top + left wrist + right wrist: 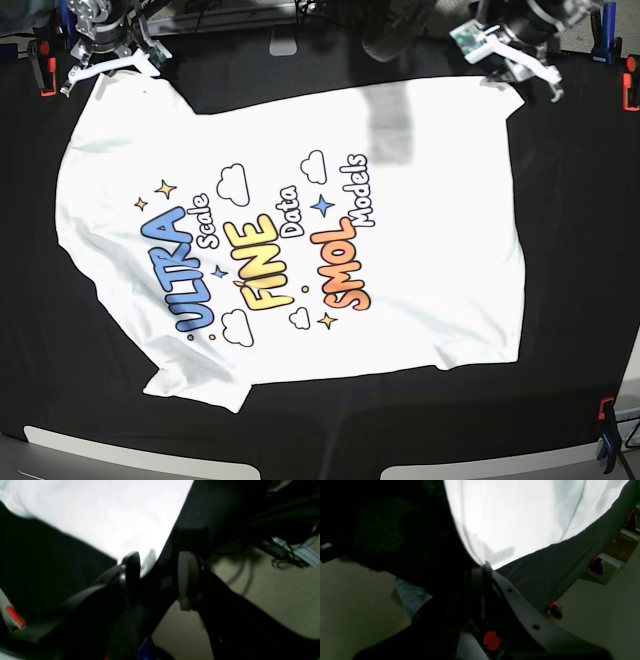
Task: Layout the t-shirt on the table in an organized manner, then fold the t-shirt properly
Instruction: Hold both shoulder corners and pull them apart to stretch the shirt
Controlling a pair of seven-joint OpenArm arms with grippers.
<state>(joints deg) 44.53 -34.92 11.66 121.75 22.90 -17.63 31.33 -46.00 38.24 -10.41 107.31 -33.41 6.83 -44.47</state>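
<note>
The white t-shirt [300, 230] lies spread on the black table [580, 250], with its blue and yellow lettering facing up. My right gripper [105, 68] is at the shirt's far left corner. In the right wrist view this gripper [483, 566] is shut, with the edge of the t-shirt [520, 517] running into its tips. My left gripper [515, 60] is at the far right corner. In the left wrist view it [160, 572] stands open, and the tip of the t-shirt [100, 512] lies between its fingers [187, 580].
Orange clamps [40, 75] [630, 95] and a blue clamp [603, 440] grip the table's edges. More clamps [595, 563] show in the right wrist view. Beyond the far edge are beige floor [275, 592] and cables [287, 560].
</note>
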